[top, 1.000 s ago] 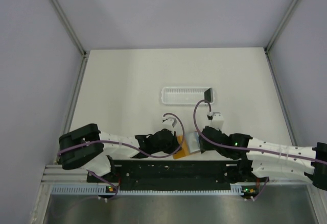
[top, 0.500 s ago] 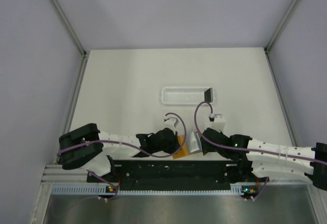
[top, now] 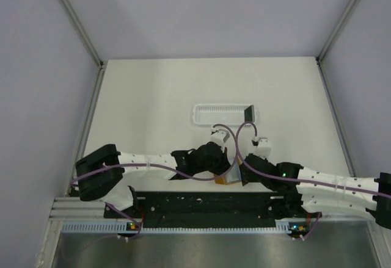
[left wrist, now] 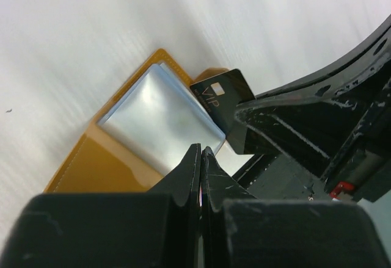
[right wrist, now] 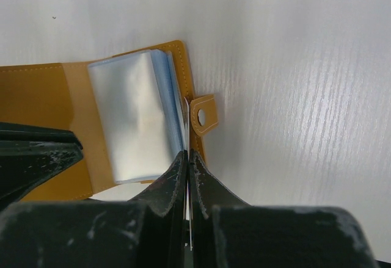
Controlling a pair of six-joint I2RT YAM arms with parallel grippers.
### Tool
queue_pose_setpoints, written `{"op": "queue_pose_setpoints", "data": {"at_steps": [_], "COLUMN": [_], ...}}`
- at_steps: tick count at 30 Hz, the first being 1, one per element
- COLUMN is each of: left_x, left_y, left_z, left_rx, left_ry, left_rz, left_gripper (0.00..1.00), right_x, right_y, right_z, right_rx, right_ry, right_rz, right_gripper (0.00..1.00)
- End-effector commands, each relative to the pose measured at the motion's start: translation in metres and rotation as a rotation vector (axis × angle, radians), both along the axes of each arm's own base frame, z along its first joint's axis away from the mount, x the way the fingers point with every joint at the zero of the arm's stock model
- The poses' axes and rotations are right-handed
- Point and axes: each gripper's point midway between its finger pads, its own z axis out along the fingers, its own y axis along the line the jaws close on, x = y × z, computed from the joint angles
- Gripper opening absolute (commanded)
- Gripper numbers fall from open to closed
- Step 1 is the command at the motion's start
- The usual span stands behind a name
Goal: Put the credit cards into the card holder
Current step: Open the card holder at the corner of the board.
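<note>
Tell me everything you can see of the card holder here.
The card holder lies open on the white table. It is orange-tan and leather-like, with stitched edges and a small tab with a hole. Inside is a stack of clear bluish sleeves. The shut right tool meets the sleeves' edge; the shut left tool is raised clear of it. A black card juts past its tab side.

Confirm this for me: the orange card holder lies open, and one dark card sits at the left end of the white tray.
One detail is wrong. The dark card sits at the right end of the white tray, not the left, as the top external view shows. The orange card holder does lie open.
</note>
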Motion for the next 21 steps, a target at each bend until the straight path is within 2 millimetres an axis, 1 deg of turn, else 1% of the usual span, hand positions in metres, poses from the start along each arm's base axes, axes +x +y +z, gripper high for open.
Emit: {"op": "queue_pose_setpoints", "data": {"at_steps": [1,4,7,10,18,21], "left_x": [0.002,0.001,0.004,0.005,0.005,0.004], "left_y": [-0.023,-0.03,-0.031,-0.033,-0.042,-0.042], "left_z": [0.002,-0.006,-0.013,-0.016,-0.016,-0.024], "left_rx": [-0.026,-0.028,-0.02,-0.024,-0.064,-0.05], "left_ry": [-0.017,-0.004,0.0,-0.003,0.006,0.019], "left_rz": [-0.048,-0.061,-0.048,-0.042,-0.046,-0.047], "left_gripper": [0.0,0.0,0.0,0.0,0.0,0.0], "right_x": [-0.006,-0.007,-0.007,-0.007,-0.008,-0.008], "right_y": [-0.007,-0.008,-0.007,-0.008,-0.008,-0.009], "right_z": [-0.009,-0.011,-0.01,-0.011,-0.013,-0.014], "right_rx": [-0.021,-0.02,-0.012,-0.014,-0.012,-0.015], "right_ry": [0.024,0.028,0.025,0.028,0.033,0.033], "right_rz": [0.001,-0.001,-0.006,-0.006,-0.006,-0.007], "right_gripper": [0.0,0.0,0.0,0.0,0.0,0.0]}}
